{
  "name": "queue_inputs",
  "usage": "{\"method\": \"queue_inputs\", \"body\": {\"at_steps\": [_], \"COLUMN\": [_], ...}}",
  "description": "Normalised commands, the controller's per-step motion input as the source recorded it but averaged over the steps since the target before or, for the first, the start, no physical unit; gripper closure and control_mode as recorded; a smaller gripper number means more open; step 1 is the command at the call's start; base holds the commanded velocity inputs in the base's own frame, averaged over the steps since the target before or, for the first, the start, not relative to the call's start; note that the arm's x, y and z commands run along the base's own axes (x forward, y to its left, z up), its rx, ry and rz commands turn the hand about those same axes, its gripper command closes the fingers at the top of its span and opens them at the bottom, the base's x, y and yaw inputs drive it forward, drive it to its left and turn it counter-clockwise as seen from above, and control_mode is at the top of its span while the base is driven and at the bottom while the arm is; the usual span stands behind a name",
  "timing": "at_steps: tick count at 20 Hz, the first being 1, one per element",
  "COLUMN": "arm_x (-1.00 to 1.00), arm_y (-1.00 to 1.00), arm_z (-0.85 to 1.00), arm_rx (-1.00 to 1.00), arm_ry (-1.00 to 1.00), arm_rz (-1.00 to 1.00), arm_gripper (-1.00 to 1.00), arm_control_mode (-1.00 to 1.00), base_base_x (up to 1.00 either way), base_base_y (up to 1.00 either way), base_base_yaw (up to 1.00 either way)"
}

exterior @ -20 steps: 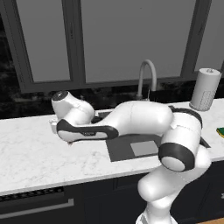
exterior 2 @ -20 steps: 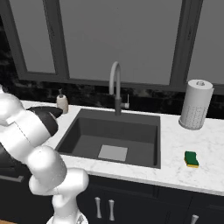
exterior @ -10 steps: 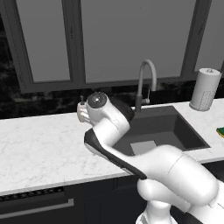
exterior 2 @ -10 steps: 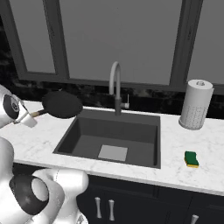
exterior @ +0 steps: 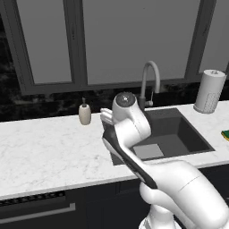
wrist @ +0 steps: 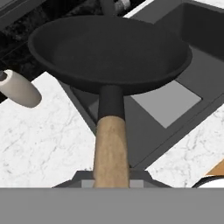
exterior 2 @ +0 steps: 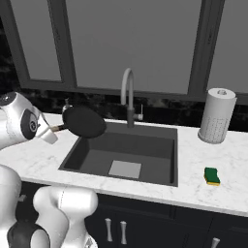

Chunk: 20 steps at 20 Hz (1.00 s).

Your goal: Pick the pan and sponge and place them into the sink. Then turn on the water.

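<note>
Pan [exterior 2: 84, 121] moved toward sink [exterior 2: 160, 170] | handle back toward fingers [wrist: 111, 177]

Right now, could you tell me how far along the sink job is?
Nothing is in the sink yet. In hand: the claw is shut on the pan by its handle, carrying it above the sink's left edge. Left: the sponge lies on the counter to the right, and the faucet runs dry.

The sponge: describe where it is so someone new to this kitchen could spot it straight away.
Start at the dark sink set into the white marble counter. On the counter right of the sink, in front of the paper towel roll, lies the sponge. It is the small green and yellow block, the one brightly coloured thing there.
</note>
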Motion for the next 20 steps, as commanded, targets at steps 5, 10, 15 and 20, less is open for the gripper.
{"method": "queue_inputs", "body": {"at_steps": [5,10,15,20], "arm_x": [0.34,0.46,0.43,0.36], "arm_y": [-0.27,-0.46,-0.54,-0.51], "arm_z": [-0.11,-0.19,-0.38,-0.52], "arm_rx": [-0.07,-0.22,-0.13,0.0], "arm_ry": [0.27,0.28,0.27,0.05], "arm_rz": [-0.09,-0.16,-0.17,-0.19], "arm_gripper": [1.0,1.0,1.0,1.0], "arm_control_mode": [-1.0,-1.0,-1.0,-1.0], "base_base_x": [0.0,0.0,0.0,0.0], "base_base_y": [0.0,0.0,0.0,0.0], "base_base_yaw": [0.0,0.0,0.0,0.0]}}
